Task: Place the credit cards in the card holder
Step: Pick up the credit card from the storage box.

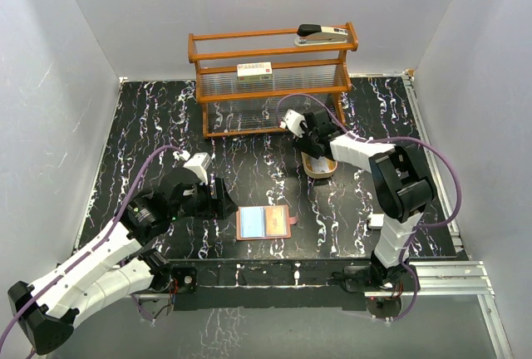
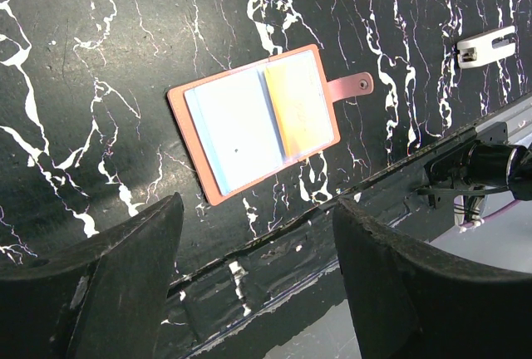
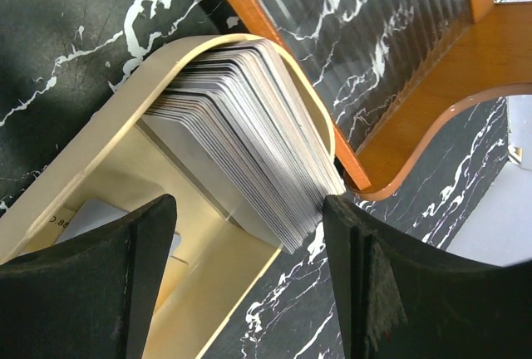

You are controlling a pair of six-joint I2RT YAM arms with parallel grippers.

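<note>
1. Right gripper (image 3: 249,284) — jaws spread wide, holding nothing. It hangs over a stack of thin grey-white plastic credit cards (image 3: 249,118) standing on edge in a cream oval tray (image 3: 125,101). I cannot tell whether a finger touches the tray.
2. Left gripper (image 2: 258,276) — jaws apart and empty, raised above the black, white-veined bench (image 2: 100,43), near the reddish-brown leather-look card holder (image 2: 351,87).
3. The card holder lies open and flat. A pale blue-white card shows in one half, an orange one in the other.
4. A loose card on the tray floor is partly hidden by one finger; its print is unreadable.
5. The orange wooden rack (image 3: 499,51) stands just behind the tray, with a black-and-white stapler (image 1: 322,35) on top.
</note>
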